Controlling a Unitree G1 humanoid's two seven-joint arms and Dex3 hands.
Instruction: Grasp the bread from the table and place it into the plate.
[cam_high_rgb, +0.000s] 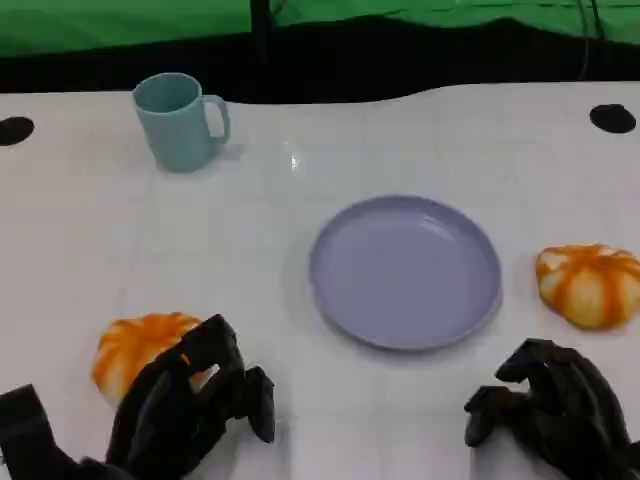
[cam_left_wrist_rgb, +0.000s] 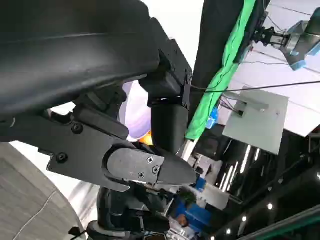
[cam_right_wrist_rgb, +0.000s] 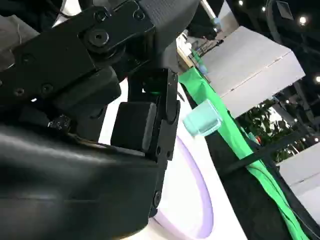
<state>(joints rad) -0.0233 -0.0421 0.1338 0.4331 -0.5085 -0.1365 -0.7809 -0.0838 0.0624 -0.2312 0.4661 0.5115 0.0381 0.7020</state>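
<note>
- White table (cam_high_rgb: 330, 130) carries everything; a dark edge and green cloth run behind it at twelve o'clock.
- Lavender plate (cam_high_rgb: 405, 270) lies near the middle, with nothing on it.
- Left hand (cam_high_rgb: 190, 405) sits at seven o'clock, fingers curled, in front of and to the right of the orange-striped bread (cam_high_rgb: 135, 345). Whether it touches the bun, and whether the fingers are closed, cannot be told; they hold nothing.
- Right hand (cam_high_rgb: 550, 410) rests at five o'clock with fingers curled inward and nothing in them.
- Second bun (cam_high_rgb: 590, 285) lies at three o'clock, just beside the plate and apart from the right hand.
- Teal mug (cam_high_rgb: 180, 120) stands upright at eleven o'clock, well apart.
- Risk, as a judgement: the rounded bun may slide away toward nine o'clock or squash if the fingers close only on its near edge, and a shallow hold could drop it short of the plate rim.
</note>
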